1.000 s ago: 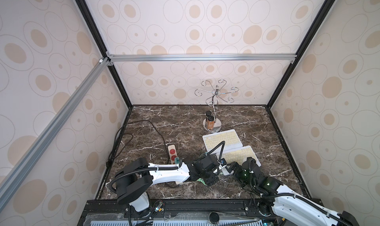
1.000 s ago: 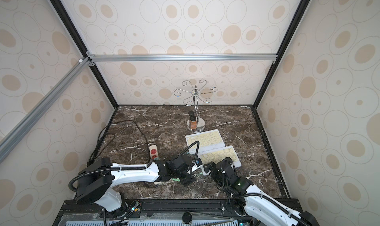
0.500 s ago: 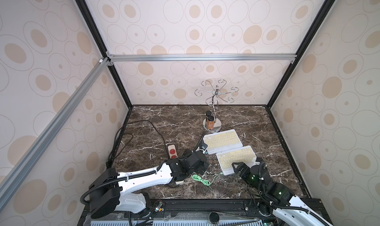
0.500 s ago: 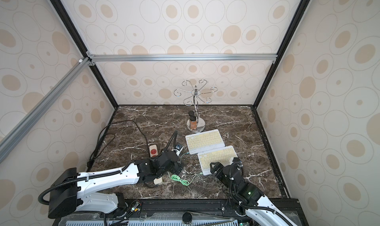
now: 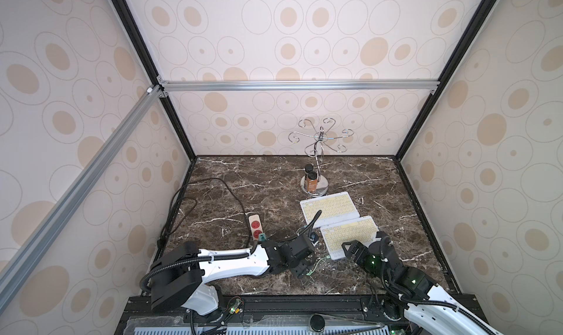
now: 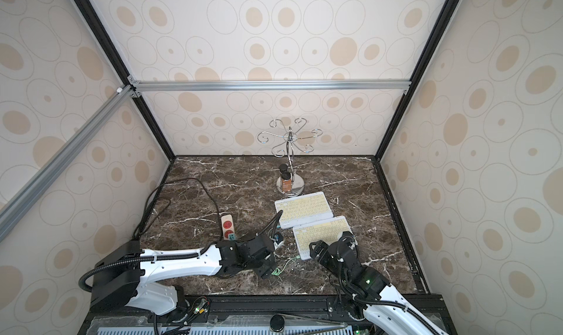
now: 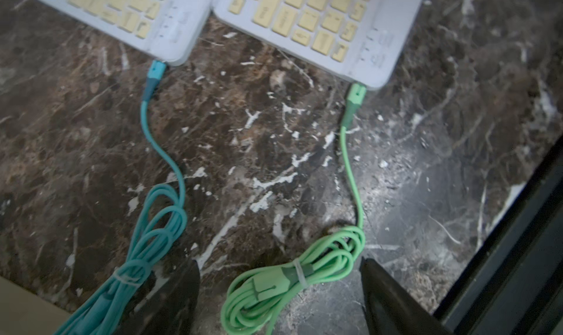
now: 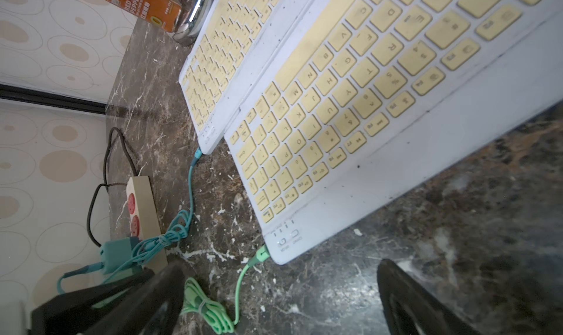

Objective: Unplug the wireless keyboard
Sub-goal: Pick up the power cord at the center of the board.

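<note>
Labels: bottle [image 8: 146, 1] on the metal stand's base [image 5: 315, 185] reads "RED SWEE… PEPPER", rest cut off. Near keyboard [image 8: 380, 105] has legible key letters (C V B N M, D F G H J K); small print by the switch at its corner is too tiny to read. Far keyboard [image 8: 219, 53] legends are blurred.

Both kbds are white w/ yellow keys and lie side by side, long edges touching or nearly so, right of tabletop [image 5: 231, 178] centre. Green cable [image 7: 350, 153] is plugged into the near kbd's front corner, its coil tied w/ a band. Teal cable [image 7: 161, 153] is plugged into the far kbd's corner and runs to a teal adapter [image 8: 117, 252] on the power strip [image 5: 255, 225].

Left gripper [image 7: 278, 265]: fingers spread, straddling the green coil, not pinching it. Right gripper [image 8: 281, 265]: fingers spread wide, holding nothing, low just in front of the near kbd's corner.

Room: bare marble between the two cables. Black frame rail [image 7: 518, 257] runs close beside the green coil.
</note>
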{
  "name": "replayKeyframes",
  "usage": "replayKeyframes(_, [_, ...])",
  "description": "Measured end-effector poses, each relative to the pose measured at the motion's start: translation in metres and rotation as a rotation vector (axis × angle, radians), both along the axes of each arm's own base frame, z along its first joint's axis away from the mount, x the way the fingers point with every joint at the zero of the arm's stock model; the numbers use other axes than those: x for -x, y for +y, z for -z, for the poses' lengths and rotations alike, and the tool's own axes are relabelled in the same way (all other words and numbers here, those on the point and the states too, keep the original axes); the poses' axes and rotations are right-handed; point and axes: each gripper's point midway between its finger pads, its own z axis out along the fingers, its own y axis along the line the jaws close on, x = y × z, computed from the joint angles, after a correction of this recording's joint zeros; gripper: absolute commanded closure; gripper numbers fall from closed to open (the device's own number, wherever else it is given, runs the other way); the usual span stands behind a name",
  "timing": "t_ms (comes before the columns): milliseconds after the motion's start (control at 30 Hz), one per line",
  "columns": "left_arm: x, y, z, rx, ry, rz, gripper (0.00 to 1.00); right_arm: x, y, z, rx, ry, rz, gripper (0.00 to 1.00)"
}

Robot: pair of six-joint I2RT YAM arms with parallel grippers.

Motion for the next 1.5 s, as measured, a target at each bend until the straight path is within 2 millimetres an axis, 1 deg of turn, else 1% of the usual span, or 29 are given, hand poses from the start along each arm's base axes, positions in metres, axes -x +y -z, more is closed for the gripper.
replayKeyframes(100, [0.013,-0.003,0.006,0.017,0.037,0.041,0.23,-0.006,0.012,-0.036,-0.043,-0.017,-0.023,0.0])
replayKeyframes(167, [0.018,-0.002,0.011,0.023,0.056,0.057,0.23,-0.009,0.018,-0.055,-0.068,-0.029,-0.038,0.0])
replayKeyframes(200, [0.021,-0.002,0.013,0.024,0.066,0.063,0.23,-0.01,0.021,-0.061,-0.078,-0.032,-0.046,0.0])
replayKeyframes(267, [0.025,-0.002,0.015,0.026,0.082,0.08,0.23,-0.011,0.025,-0.066,-0.083,-0.026,-0.056,0.0])
replayKeyframes(367, [0.029,-0.007,0.013,0.042,0.09,0.104,0.19,-0.012,0.029,-0.062,-0.07,0.001,-0.068,0.0])
replayKeyframes(433, [0.03,-0.012,0.012,0.046,0.092,0.119,0.19,-0.013,0.029,-0.059,-0.053,0.012,-0.069,0.0])
replayKeyframes(533, [0.028,-0.026,0.012,0.054,0.089,0.137,0.21,-0.014,0.027,-0.054,-0.026,0.021,-0.062,0.0])
replayKeyframes(633, [0.023,-0.042,0.016,0.055,0.088,0.151,0.21,-0.015,0.024,-0.053,-0.009,0.018,-0.058,0.0])
replayKeyframes(733, [0.021,-0.05,0.024,0.046,0.091,0.161,0.21,-0.015,0.019,-0.052,0.018,0.016,-0.046,0.0])
replayKeyframes(867, [0.019,-0.05,0.039,0.01,0.091,0.158,0.22,-0.015,0.012,-0.051,0.045,0.01,-0.027,0.0])
replayKeyframes(933, [0.017,-0.049,0.043,-0.001,0.082,0.151,0.22,-0.015,0.01,-0.052,0.049,0.004,-0.02,0.0])
replayKeyframes(1200, [0.005,-0.045,0.042,-0.025,0.021,0.118,0.23,-0.016,0.006,-0.051,0.067,0.0,-0.003,0.0])
replayKeyframes(1333, [0.0,-0.047,0.039,-0.027,-0.005,0.114,0.23,-0.016,0.003,-0.053,0.069,-0.009,0.004,0.0])
replayKeyframes(1400, [-0.001,-0.051,0.035,-0.019,-0.013,0.119,0.25,-0.016,0.002,-0.055,0.069,-0.021,0.007,0.0])
replayKeyframes(1500, [-0.004,-0.059,0.032,-0.01,-0.021,0.128,0.33,-0.016,-0.003,-0.056,0.081,-0.034,0.02,0.0])
